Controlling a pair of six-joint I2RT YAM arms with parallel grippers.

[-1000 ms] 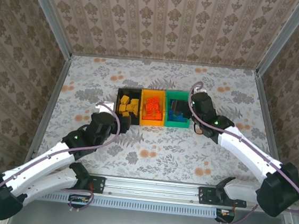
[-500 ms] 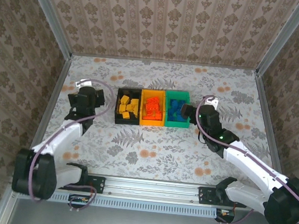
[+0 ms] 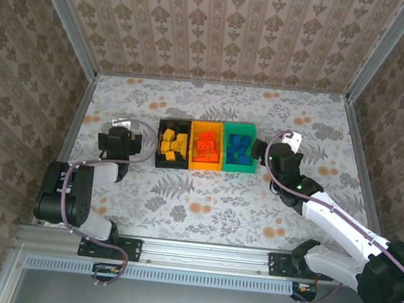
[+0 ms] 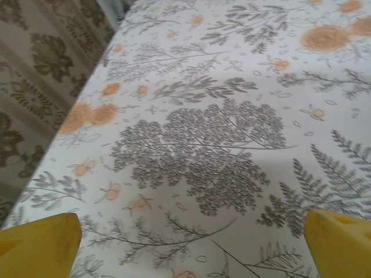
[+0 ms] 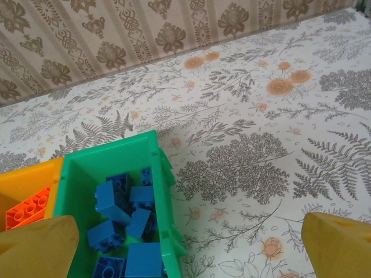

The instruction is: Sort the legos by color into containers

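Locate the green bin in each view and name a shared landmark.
Top external: green bin, center, rightmost of the row.
Right wrist: green bin at lower left.
Left wrist: floral tablecloth.
Landmark: blue legos inside it, also in the right wrist view.

No text, label, brand or number can be read anywhere (the containers (image 3: 205,166) included).

black bin (image 3: 171,165): left end of joined row, mid-bench (image 3: 203,209), holds yellow legos (image 3: 173,145) | orange bin (image 3: 205,165): middle, red-orange legos (image 3: 205,147) | green bin (image 3: 238,167): right end, blue legos (image 3: 239,148) jumbled | all upright, open-topped
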